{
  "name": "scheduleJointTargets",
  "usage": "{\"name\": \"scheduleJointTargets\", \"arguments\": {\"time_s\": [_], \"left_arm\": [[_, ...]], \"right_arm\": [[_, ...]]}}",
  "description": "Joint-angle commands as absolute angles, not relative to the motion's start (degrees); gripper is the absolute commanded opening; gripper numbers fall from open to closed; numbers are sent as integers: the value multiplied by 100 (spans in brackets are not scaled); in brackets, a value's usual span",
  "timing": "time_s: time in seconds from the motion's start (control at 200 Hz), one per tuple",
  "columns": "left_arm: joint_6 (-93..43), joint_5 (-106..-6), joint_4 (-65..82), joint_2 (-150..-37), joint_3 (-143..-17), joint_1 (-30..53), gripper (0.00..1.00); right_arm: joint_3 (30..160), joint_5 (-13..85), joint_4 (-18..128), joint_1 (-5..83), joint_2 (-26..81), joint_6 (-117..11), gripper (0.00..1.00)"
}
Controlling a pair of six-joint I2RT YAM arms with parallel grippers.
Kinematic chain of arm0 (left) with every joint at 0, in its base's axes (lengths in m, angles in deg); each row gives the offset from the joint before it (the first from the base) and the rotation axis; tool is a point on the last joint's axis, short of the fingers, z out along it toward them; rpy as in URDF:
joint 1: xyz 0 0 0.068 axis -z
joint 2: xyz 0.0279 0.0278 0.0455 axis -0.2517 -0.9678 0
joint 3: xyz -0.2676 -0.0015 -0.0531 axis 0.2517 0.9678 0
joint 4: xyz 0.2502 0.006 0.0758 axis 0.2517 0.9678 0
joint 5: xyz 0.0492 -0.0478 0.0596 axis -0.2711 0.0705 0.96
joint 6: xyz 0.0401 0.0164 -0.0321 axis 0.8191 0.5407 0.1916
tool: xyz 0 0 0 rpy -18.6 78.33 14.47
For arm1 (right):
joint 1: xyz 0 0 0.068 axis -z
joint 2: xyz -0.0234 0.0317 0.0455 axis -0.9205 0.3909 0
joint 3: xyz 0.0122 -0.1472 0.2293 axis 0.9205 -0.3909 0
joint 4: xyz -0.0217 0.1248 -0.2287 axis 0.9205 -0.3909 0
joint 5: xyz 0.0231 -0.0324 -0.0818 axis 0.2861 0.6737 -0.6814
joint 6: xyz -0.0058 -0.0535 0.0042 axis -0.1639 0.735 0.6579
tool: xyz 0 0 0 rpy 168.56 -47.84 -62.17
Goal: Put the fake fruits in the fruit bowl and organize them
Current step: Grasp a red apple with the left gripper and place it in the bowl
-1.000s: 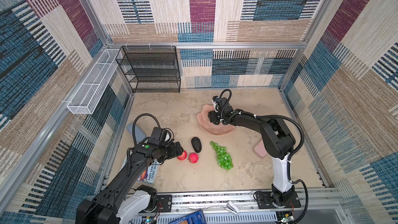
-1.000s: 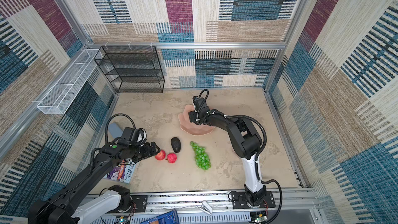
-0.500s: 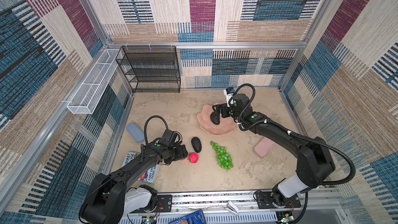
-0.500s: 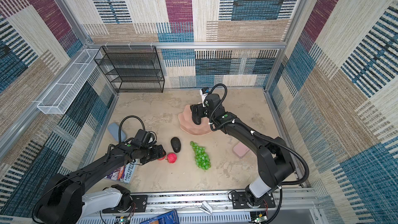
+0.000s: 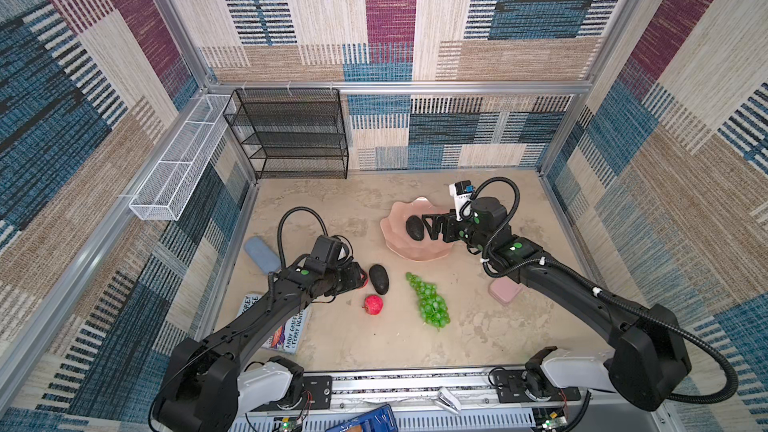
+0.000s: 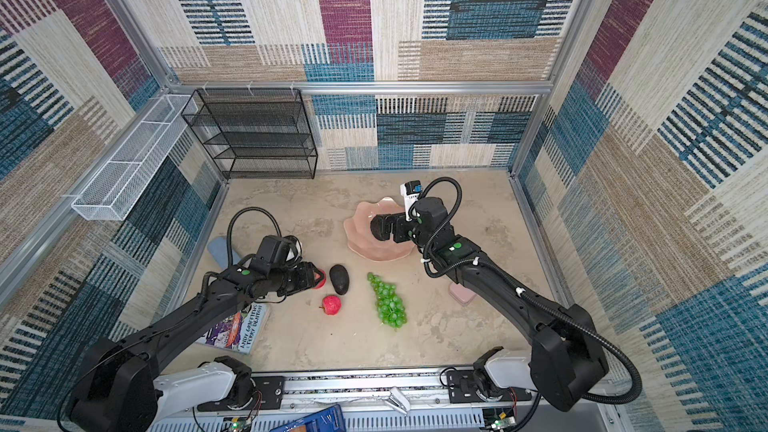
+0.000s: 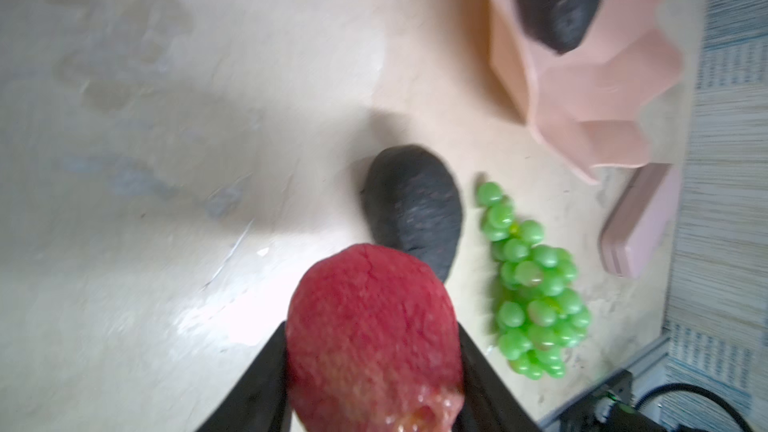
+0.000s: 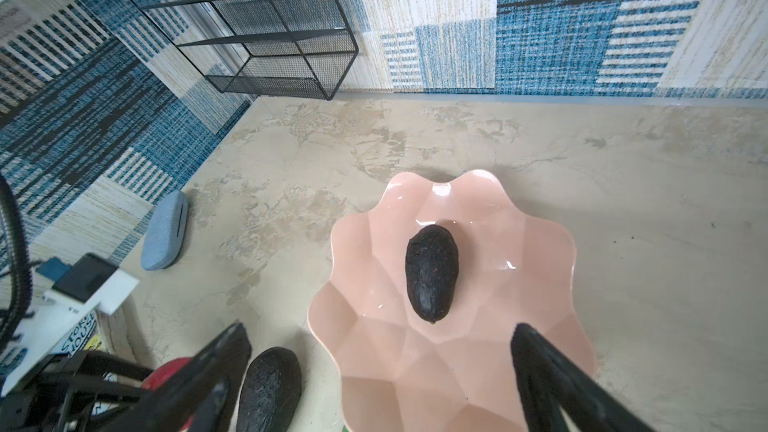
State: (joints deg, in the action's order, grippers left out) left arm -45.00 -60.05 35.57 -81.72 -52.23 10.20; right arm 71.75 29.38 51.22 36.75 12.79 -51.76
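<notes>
The left gripper (image 7: 372, 328) is clamped on a small red fake apple (image 7: 365, 292). A black-green egg-shaped avocado (image 5: 379, 279) lies just beside it, with bare beige tabletop (image 5: 345, 218) between it and the wavy-rimmed salmon-pink bowl (image 5: 397, 245). The right gripper (image 8: 380, 338) hangs over the bowl's edge, jaws wide apart and holding nothing. A second avocado (image 8: 432, 278) lies mid-bowl. Another red apple (image 5: 373, 304) and a green grape bunch (image 5: 430, 301) lie on the table. Both arms stretch low, angled inward.

Left pincer (image 5: 360, 278) clamped tight, right pincer (image 5: 430, 227) spread wide.
</notes>
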Motion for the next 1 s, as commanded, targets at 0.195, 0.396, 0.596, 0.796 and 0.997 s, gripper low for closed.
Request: {"name": "scheduleJointTargets", "arguments": {"time_s": [0.195,0.396,0.596,0.796,0.997], "left_arm": [[-3756,-6287,3304,-10372,-7630,1404,50],[-3809,-6275,3399,-11949,-8952,1614,50],[-3834,-6124,3749,-12722,-9608,1741,49],[-3958,-6070,3959,-13126,-9878,1775,53],[-4003,-6069,3972,-13109,-9831,1863,64]], "right_arm": [[6337,2736,5195,3774,434,-5595,100],[5984,2640,5037,3781,-18,-5759,100],[5928,2454,4825,3781,-338,-5720,100],[5928,2401,4830,3779,-347,-5642,100],[5968,2332,4792,3780,-337,-5547,100]]}}
